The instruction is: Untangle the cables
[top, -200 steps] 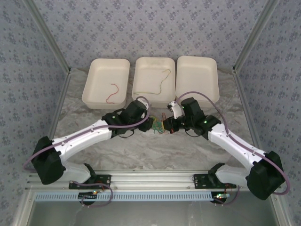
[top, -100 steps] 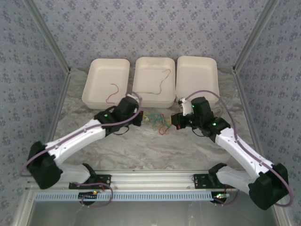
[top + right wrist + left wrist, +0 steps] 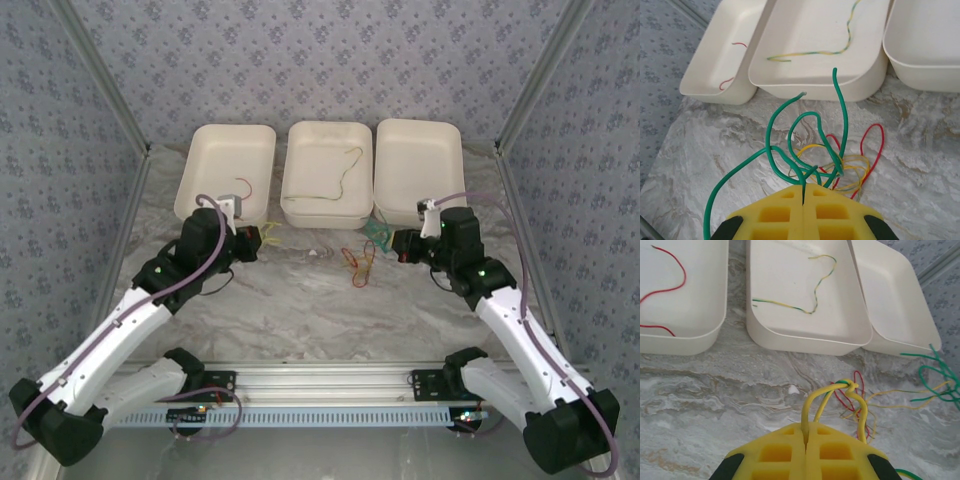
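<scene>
The cables lie as a loose tangle (image 3: 359, 264) of red, yellow and green wires on the marble table, between the two arms. My left gripper (image 3: 805, 426) is shut on a yellow cable (image 3: 812, 400) that loops up to a knot with a green strand. In the top view the left gripper (image 3: 260, 240) sits left of the tangle. My right gripper (image 3: 804, 189) is shut on a green cable (image 3: 771, 135), whose loops rise over red and yellow wires (image 3: 860, 165). From above, the right gripper (image 3: 399, 244) is right of the tangle.
Three white trays stand side by side at the back. The left tray (image 3: 205, 190) holds a red wire (image 3: 675, 285), the middle tray (image 3: 300, 200) a yellow-green wire (image 3: 345, 170), and the right tray (image 3: 420, 165) holds nothing. Metal frame posts flank the table.
Both arms have drawn apart from the table's centre, left going left and right going right. The left gripper has closed on the yellow cable, and the bundle has been pulled looser.
</scene>
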`<state>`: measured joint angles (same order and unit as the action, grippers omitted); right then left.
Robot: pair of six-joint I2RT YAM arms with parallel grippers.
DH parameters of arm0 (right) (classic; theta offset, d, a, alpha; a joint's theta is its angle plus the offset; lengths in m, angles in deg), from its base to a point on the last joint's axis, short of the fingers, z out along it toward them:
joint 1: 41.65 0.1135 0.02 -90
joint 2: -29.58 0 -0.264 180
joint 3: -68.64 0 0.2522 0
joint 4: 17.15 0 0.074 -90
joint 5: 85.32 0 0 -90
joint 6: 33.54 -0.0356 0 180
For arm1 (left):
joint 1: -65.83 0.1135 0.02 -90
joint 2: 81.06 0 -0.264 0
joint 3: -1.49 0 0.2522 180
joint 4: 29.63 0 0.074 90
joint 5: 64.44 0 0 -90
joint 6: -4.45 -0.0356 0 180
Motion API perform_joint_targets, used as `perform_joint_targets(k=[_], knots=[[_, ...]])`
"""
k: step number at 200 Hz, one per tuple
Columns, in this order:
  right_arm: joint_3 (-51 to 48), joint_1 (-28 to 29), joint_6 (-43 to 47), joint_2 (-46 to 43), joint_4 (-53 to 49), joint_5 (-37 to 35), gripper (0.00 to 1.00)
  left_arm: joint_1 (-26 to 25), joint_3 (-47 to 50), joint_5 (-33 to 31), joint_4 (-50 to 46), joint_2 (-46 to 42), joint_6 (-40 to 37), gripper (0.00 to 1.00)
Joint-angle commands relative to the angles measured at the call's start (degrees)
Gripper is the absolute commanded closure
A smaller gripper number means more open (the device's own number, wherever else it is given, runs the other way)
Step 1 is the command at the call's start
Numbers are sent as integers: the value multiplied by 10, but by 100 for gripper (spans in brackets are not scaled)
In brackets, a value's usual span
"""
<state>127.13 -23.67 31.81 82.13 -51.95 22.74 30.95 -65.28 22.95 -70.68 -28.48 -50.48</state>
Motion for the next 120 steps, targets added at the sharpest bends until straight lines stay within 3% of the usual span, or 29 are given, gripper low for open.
perform_joint_targets(k=[1,18,37,56,83,104,120], knots=[[5,3,-16,20,-53,-58,100,2,-5,70,7,-10,5,100],[-13,3,-32,39,-77,-97,100,1,8,120,43,-12,-1,100],[-35,5,-39,47,-71,-101,70,-2,40,156,98,-20,3,100],[-40,20,-45,14,-64,-108,56,-9,71,167,151,-35,7,100],[-16,59,-74,-49,-68,-121,54,-10,105,193,219,-46,12,100],[7,98,-109,-71,-59,-112,56,-14,121,215,262,-42,17,100],[10,144,-184,-73,-23,-107,62,-26,131,209,283,-44,12,100]])
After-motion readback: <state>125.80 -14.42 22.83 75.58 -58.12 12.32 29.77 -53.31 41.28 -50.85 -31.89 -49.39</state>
